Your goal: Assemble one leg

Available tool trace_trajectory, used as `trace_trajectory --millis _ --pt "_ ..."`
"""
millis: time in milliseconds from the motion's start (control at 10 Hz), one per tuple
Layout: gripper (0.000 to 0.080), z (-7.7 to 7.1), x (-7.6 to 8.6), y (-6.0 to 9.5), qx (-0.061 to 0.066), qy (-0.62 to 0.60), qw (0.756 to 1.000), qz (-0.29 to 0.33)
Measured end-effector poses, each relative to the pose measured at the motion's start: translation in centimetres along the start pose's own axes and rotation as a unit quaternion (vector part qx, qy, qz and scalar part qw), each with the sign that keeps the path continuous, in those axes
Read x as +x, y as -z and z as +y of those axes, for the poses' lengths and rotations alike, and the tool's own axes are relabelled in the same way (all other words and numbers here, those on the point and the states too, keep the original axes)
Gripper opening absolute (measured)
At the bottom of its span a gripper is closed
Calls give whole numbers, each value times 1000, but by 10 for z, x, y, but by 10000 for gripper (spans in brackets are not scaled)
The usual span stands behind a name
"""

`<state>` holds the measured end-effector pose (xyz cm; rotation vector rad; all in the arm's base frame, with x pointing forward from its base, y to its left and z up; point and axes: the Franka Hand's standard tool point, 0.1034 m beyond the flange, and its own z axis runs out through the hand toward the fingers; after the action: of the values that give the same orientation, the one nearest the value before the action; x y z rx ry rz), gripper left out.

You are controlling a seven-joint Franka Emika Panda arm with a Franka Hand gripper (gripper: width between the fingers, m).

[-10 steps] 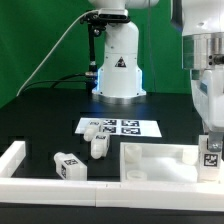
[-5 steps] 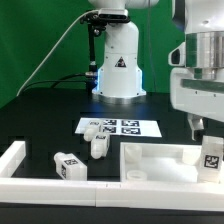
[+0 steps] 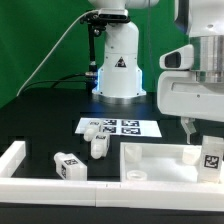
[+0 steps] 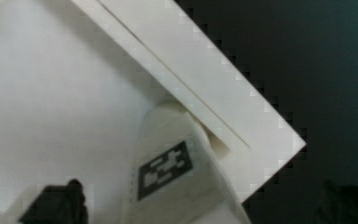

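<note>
A leg (image 3: 210, 156), a small white block with a marker tag on its face, stands upright at the right corner of the large flat white panel (image 3: 155, 160). My gripper (image 3: 200, 130) hangs just above it, open and holding nothing. In the wrist view the same leg (image 4: 172, 160) lies below, between my two dark fingertips (image 4: 59, 202), which stand wide apart and clear of it. The gripper's midpoint (image 4: 202, 208) is over the leg and the panel (image 4: 51, 110).
Three more legs lie loose: one (image 3: 67, 167) near the front rail, one (image 3: 98, 146) beside the panel, one (image 3: 90, 128) on the marker board (image 3: 125, 127). White border rails (image 3: 12, 160) frame the left and front. The robot base (image 3: 118, 65) stands behind.
The gripper has opened wider above the leg on the panel's right corner and shifted toward the exterior view's left. The leg stays standing where it was.
</note>
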<state>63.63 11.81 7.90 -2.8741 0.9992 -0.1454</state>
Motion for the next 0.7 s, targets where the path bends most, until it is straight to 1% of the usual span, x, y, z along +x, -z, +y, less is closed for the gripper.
trace_trajectory --millis 100,200,300,400,500,600,700 --pt "649 1 6 -1 -5 105 994 10" --pt "649 2 11 -4 -6 184 983 12" --pt "649 2 12 -5 -6 174 985 11" --pt "541 2 11 -5 -6 161 987 12" --pt "405 2 12 -5 -6 154 988 12" --pt "405 2 11 -5 -5 128 992 11" --pt "285 3 11 -6 -5 83 996 11"
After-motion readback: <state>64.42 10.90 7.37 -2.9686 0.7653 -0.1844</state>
